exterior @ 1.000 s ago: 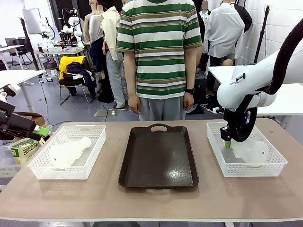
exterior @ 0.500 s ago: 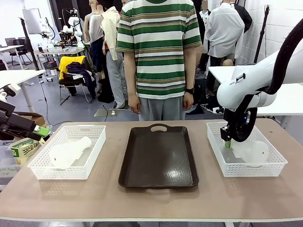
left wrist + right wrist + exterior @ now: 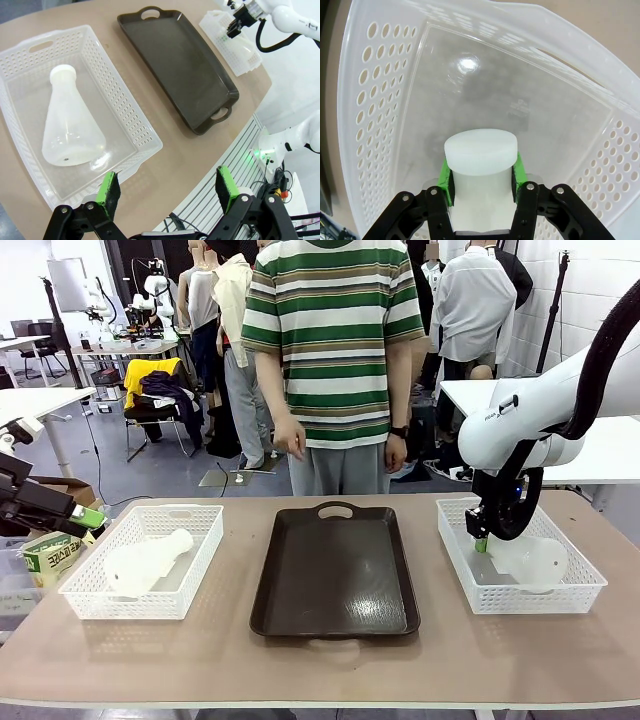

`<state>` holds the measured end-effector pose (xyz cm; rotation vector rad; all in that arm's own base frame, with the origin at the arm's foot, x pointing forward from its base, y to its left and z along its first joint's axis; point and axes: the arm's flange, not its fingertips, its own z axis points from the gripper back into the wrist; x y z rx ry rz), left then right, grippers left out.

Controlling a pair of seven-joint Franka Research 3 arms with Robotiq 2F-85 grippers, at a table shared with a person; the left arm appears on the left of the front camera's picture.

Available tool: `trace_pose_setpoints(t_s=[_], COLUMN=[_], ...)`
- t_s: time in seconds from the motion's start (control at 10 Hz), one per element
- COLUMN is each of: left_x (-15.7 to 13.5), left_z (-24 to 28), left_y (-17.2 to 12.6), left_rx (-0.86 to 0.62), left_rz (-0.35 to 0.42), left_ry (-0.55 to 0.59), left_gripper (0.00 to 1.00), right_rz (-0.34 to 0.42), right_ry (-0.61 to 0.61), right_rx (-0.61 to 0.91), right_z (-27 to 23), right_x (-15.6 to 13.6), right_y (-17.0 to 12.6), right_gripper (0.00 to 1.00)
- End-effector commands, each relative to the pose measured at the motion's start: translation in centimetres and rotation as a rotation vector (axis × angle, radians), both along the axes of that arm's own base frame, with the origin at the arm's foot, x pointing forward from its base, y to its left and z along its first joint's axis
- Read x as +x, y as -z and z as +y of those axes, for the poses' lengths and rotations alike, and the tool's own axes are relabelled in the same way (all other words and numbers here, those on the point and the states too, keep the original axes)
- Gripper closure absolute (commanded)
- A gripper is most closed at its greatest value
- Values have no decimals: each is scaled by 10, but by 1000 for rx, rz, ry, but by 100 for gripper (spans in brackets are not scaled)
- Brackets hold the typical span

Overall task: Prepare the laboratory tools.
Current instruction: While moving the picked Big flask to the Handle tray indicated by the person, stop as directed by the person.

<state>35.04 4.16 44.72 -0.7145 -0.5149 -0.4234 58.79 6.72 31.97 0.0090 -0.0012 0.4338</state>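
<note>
Flask [image 3: 479,150] neck pinched between the green pads of the right gripper [image 3: 481,177], inside the right basket [image 3: 370,100].
Second flask [image 3: 70,130] lies on its side in the left basket [image 3: 125,100]; the left gripper [image 3: 166,186] hovers beside that basket, jaws spread wide, holding nothing. Dark tray [image 3: 185,60] sits between the baskets.

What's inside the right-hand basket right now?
One frosted conical flask, with the right gripper shut on its neck below the white rim. The basket floor beyond looks bare; the part under the flask's body is covered.
</note>
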Motion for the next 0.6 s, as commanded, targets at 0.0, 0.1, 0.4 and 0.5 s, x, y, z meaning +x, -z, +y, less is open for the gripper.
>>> trace_pose_setpoints(t_s=[0.0,0.1,0.4,0.5], left_x=[2,2,2,2], left_z=[2,2,2,2], left_y=[1,1,1,1], left_rx=[-14,-14,-14,-14], left_rz=[-15,-15,-15,-15], left_ry=[6,6,6,6], left_gripper=[0,0,0,0], right_rz=[-1,-1,-1,-1], right_ry=[0,0,0,0], right_rx=[0,0,0,0], right_z=[0,0,0,0], right_x=[0,0,0,0], right_y=[1,1,1,1], right_gripper=[100,100,100,100])
